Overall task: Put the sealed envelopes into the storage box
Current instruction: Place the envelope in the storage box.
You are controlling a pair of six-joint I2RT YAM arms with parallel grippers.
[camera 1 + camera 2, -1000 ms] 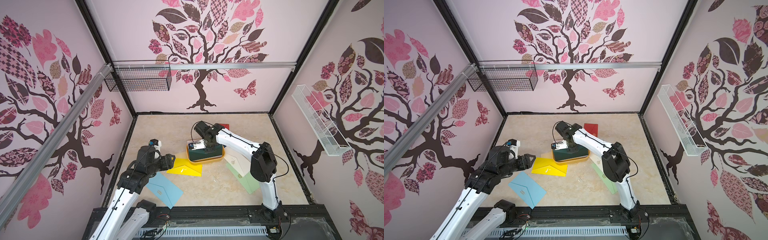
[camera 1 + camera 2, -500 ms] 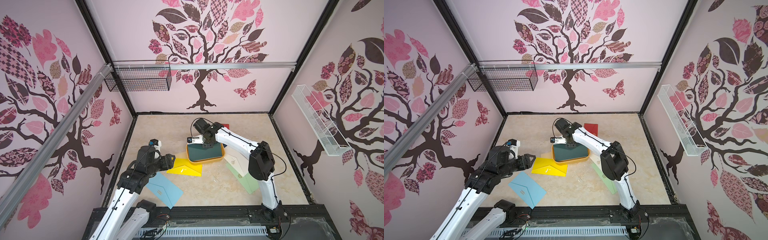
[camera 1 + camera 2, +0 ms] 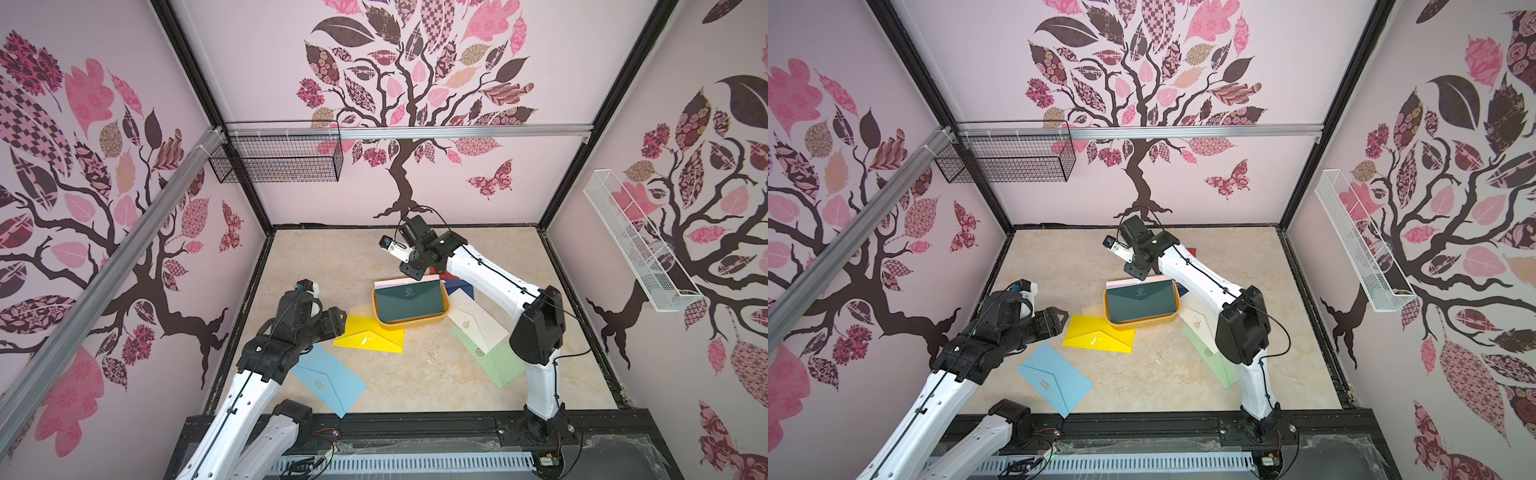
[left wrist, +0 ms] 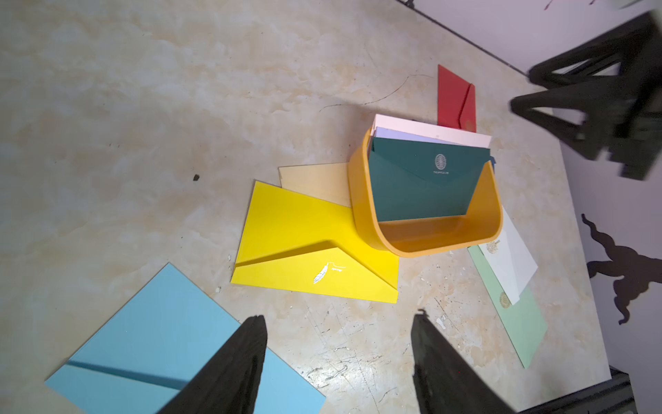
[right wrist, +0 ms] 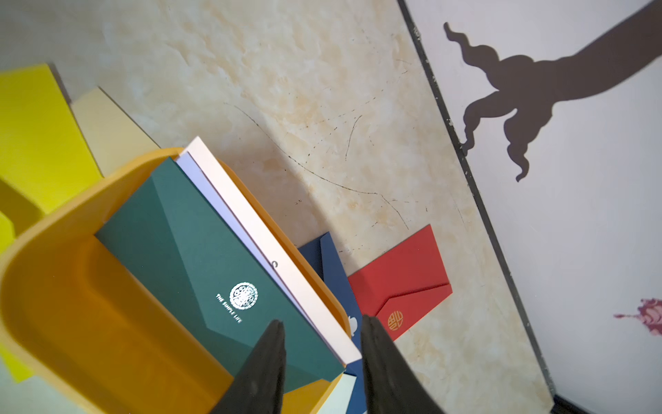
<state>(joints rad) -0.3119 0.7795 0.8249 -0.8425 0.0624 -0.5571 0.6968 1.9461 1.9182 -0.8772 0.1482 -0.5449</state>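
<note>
The yellow-orange storage box [image 3: 415, 323] [image 4: 361, 200] holds a dark green envelope [image 3: 409, 301] [image 5: 200, 258] leaning on a pink one [image 4: 430, 131]. My right gripper [image 3: 413, 275] [image 5: 322, 333] hangs open and holds nothing, above the box's far rim. Red [image 5: 397, 279] and navy [image 5: 333, 265] envelopes lie just behind the box. Left of it lie yellow [image 3: 370, 334] and cream [image 4: 315, 181] envelopes, and the light blue one [image 3: 328, 380] lies nearer the front. White [image 3: 478, 322] and light green [image 3: 494, 361] lie to the right. My left gripper [image 3: 338, 321] [image 4: 338, 317] is open over bare floor beside the yellow envelope.
A black wire basket [image 3: 278, 158] hangs on the back-left wall. A white mesh tray [image 3: 636, 241] hangs on the right wall. A black frame rail [image 3: 415, 424] runs along the front edge, with the arm bases on it.
My right gripper has let go of the dark green envelope inside the box, opened, and risen toward the back. The left arm has hardly moved.
</note>
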